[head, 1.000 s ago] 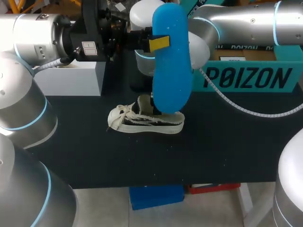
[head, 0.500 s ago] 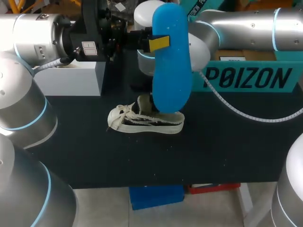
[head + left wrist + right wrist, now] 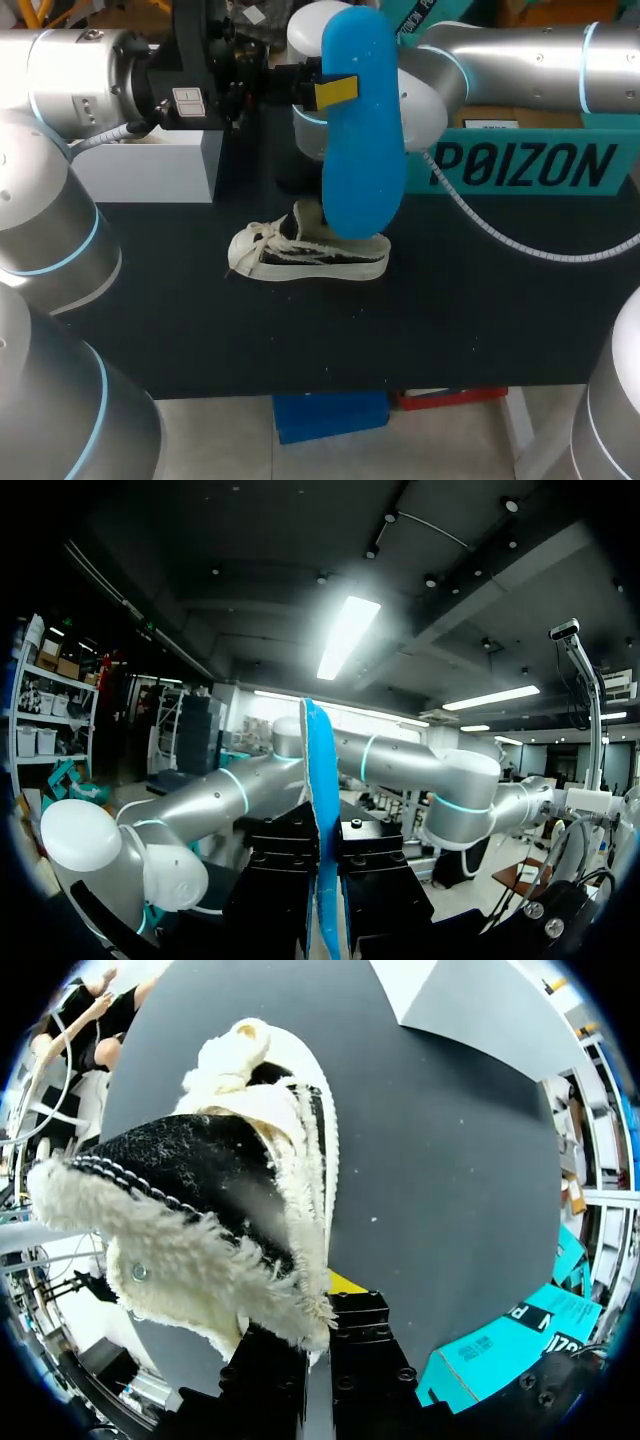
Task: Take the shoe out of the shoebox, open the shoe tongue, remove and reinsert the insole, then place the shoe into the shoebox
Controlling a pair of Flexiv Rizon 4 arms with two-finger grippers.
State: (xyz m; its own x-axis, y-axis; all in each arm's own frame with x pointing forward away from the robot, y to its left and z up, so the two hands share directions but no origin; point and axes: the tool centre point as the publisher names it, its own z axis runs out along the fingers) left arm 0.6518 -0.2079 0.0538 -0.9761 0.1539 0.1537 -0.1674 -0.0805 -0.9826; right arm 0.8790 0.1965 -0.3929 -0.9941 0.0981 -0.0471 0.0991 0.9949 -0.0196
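The blue insole (image 3: 362, 130) hangs upright above the table, with my left gripper (image 3: 335, 92) shut on its edge. From the left wrist the insole (image 3: 320, 780) shows edge-on between the two black fingers (image 3: 280, 865). Below it, the black shoe with cream fleece lining (image 3: 310, 255) lies on the dark table, laces to the left. My right arm (image 3: 500, 45) comes down behind the insole, which hides its gripper in the head view. Seen from the right wrist, my right gripper (image 3: 318, 1305) is shut on the fleecy edge (image 3: 290, 1290) of the shoe's opening.
The teal shoebox (image 3: 530, 165) stands at the back right of the table. A white box (image 3: 150, 165) sits at the back left. The dark tabletop (image 3: 450, 310) in front of the shoe is bare.
My right gripper has closed from wide open onto the shoe's fleecy edge, and its arm shifted slightly. The left gripper and the insole have stayed put.
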